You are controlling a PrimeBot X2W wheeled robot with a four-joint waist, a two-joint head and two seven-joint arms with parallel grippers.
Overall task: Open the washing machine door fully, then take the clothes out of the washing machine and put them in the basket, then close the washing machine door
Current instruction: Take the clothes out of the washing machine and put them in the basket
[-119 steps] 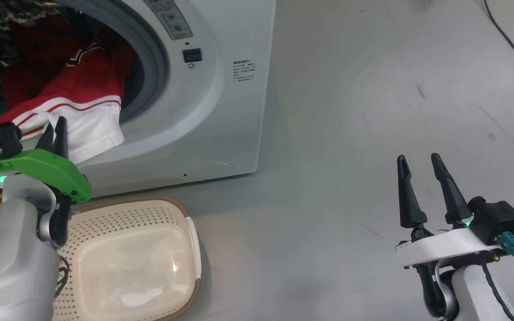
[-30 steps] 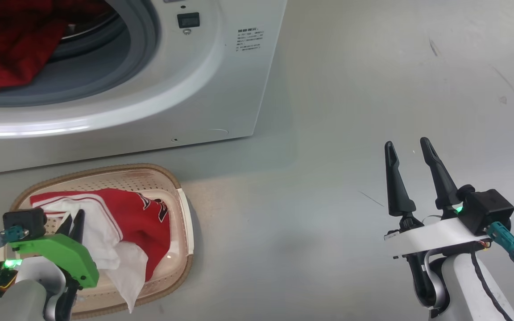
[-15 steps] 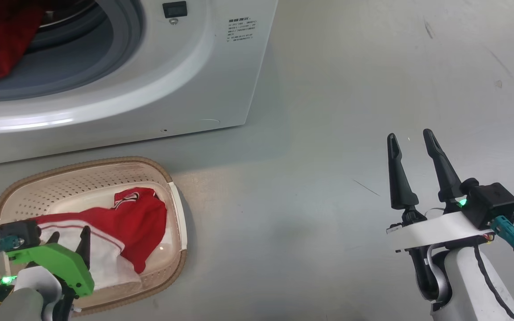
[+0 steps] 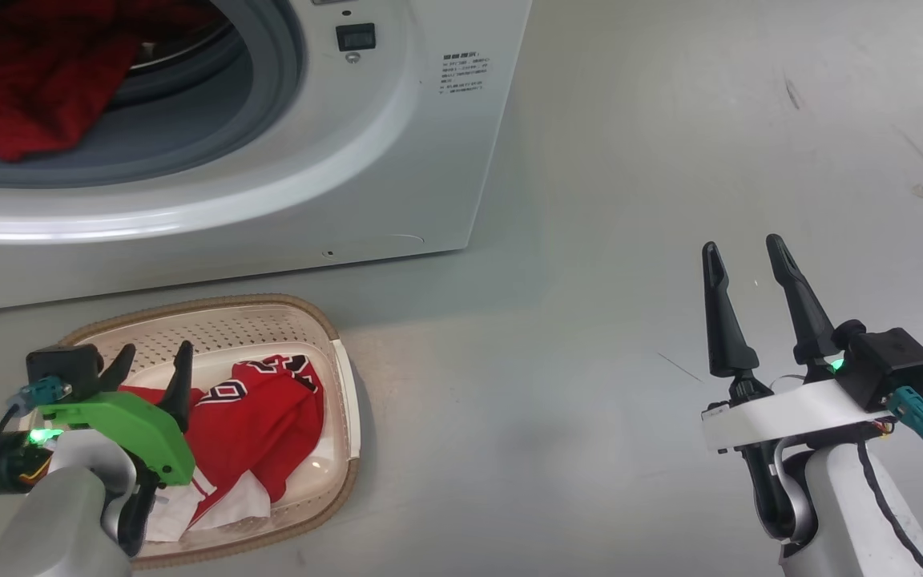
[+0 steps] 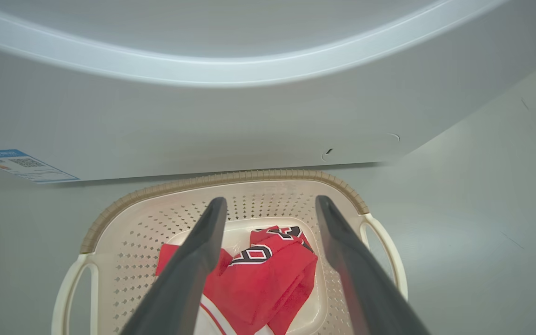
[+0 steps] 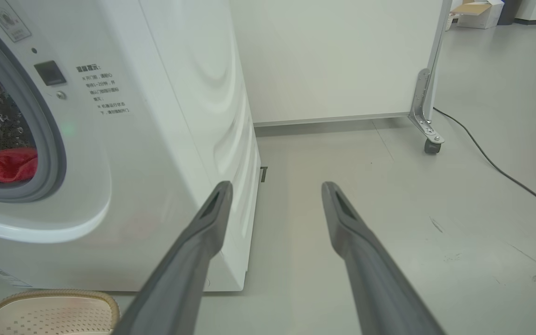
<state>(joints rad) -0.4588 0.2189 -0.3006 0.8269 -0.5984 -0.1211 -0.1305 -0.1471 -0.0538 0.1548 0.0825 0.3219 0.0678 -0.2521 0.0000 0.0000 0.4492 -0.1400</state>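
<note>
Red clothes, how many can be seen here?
2. One jersey lies in the basket; one red bundle sits inside the washing machine opening. More may be hidden deeper inside.

Bright even light, soft shadow beside the basket [image 4: 213, 304], glare band on the washing machine [image 4: 381, 176]

washer [image 4: 397, 160]: on the floor [image 4: 670, 120], a white panel on wheels behind it.
basket [image 4: 269, 308]: on the floor, just before the washer, below its opening.
jersey [image 4: 269, 417]: in the basket, before the washer.
second jersey [image 4: 29, 88]: inside the washer, at the opening's lower edge.
left pincer [image 4: 155, 349]: before the washer, over the basket.
right pincer [image 4: 741, 243]: right of the washer, over floor, well apart from the basket.
cable [image 6: 496, 167]: on the floor, right of the washer.
</note>
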